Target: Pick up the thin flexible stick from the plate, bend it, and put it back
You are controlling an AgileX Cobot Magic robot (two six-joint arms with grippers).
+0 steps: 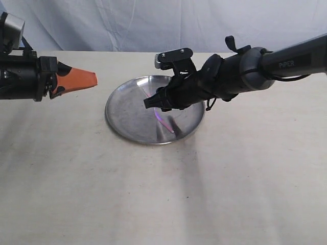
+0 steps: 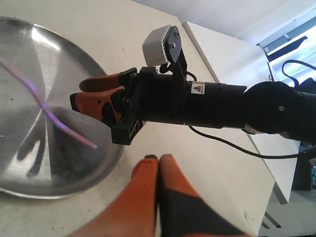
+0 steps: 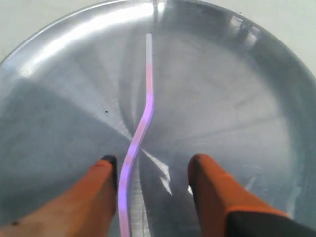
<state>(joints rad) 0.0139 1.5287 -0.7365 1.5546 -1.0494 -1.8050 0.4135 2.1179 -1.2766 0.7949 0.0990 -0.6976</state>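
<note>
The thin pink-to-purple stick (image 3: 143,121) lies kinked across the middle of the round steel plate (image 1: 122,109). It shows too as the stick (image 2: 54,118) on the plate (image 2: 29,163), and as the stick (image 1: 166,122). My right gripper (image 3: 153,165) hangs open just above the plate, its fingers on either side of the stick's near part, one finger (image 3: 101,185) close beside it. It shows as the right gripper (image 1: 152,102) and the right gripper (image 2: 86,96) in the other views. My left gripper (image 1: 92,79) is shut on nothing, left of the plate; its fingertips (image 2: 148,163) are pressed together.
A beige table top (image 1: 163,194) carries the plate. A pale cloth backdrop (image 1: 153,23) hangs behind. The right arm (image 1: 286,64) reaches in over the table from the right. A white table edge (image 2: 217,54) shows beyond.
</note>
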